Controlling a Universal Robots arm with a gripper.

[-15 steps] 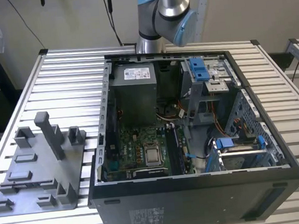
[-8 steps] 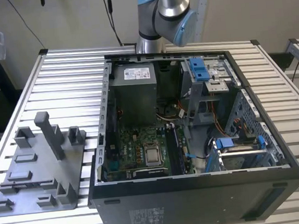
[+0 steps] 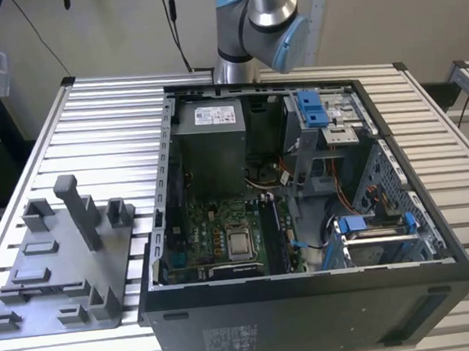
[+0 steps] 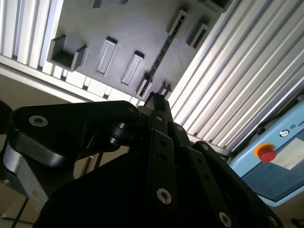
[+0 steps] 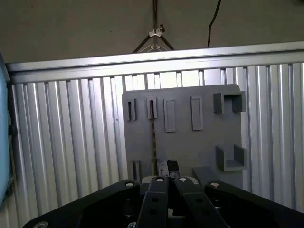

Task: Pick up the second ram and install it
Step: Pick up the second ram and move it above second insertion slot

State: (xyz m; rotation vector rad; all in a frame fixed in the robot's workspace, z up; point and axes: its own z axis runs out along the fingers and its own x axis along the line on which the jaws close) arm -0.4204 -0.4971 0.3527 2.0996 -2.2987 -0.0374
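My gripper (image 5: 167, 167) was closed, empty | thin dark second ram (image 5: 153, 135) stood edgewise in grey slotted plate (image 5: 183, 142), well ahead of me | its length ran straight away

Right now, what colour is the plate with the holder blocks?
The plate is plain matte grey all over; the first wrist view shows it best.

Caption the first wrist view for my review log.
Gripper poised over the grey holder tray on the slatted table, the second ram standing edge-on in its slots.
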